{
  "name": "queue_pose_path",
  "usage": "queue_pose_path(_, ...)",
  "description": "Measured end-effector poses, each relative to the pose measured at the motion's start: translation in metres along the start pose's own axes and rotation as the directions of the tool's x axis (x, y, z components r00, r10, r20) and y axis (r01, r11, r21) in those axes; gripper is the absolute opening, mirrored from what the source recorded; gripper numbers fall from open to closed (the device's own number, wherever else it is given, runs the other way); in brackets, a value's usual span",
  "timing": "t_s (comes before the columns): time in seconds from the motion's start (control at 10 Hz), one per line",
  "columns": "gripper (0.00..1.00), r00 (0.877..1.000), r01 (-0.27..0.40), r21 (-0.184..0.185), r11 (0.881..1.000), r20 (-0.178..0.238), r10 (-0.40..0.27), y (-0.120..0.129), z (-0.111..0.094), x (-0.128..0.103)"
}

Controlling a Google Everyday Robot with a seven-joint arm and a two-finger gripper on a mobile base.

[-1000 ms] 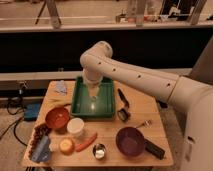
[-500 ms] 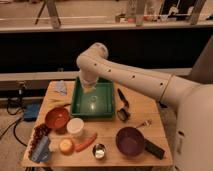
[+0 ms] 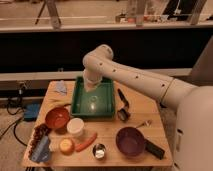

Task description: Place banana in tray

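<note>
A Google Everyday Robot's single white arm reaches in from the right across a wooden desk. Its pincer hangs over the rear half of the deep green tray. Whether the pincer is apart or clamped on anything cannot be told from this view.

A small pale shape on the tray floor, just in front of and below the pincer, is not the banana. It lies inside the raised rim, near the middle of the tray. It lies free of the pincer, and its long axis cannot be read.

The coming move turns on one relation: no fruit sits under the pincer in the tray. What is left of the placing cannot be judged from this: whether a release is needed, or the banana has yet to be fetched and set in the tray, stays open.

Outside the tray, a red bowl stands off its front left corner with a white cup beside it. An orange-red carrot-like stick and a yellow-orange ball lie nearer the desk's front edge, and a purple bowl sits to the right. All are well apart from the pincer. A blue cloth lies by the tray's rear left corner.
</note>
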Motion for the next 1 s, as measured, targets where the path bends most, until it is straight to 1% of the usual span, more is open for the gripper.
queue_pose_path(0.2, 0.53, 0.999, 0.007, -0.025, 1.000, 0.032, -0.006, -0.011, 0.008, -0.019)
queue_pose_path(0.4, 0.71, 0.999, 0.013, -0.054, 0.998, 0.052, -0.010, -0.028, 0.021, -0.048)
queue_pose_path(0.5, 0.78, 0.998, 0.019, -0.077, 0.997, 0.054, -0.015, -0.040, 0.031, -0.072)
queue_pose_path(0.6, 0.80, 0.999, 0.022, -0.105, 0.994, 0.049, -0.017, -0.052, 0.041, -0.093)
queue_pose_path(0.7, 0.80, 0.999, 0.021, -0.128, 0.992, 0.042, -0.016, -0.060, 0.050, -0.106)
queue_pose_path(0.8, 0.80, 1.000, 0.007, -0.156, 0.988, 0.025, -0.003, -0.069, 0.060, -0.115)
queue_pose_path(0.9, 0.80, 1.000, -0.015, -0.185, 0.983, -0.003, 0.015, -0.077, 0.072, -0.120)
queue_pose_path(1.0, 0.80, 0.999, -0.036, -0.203, 0.978, -0.026, 0.031, -0.083, 0.080, -0.120)
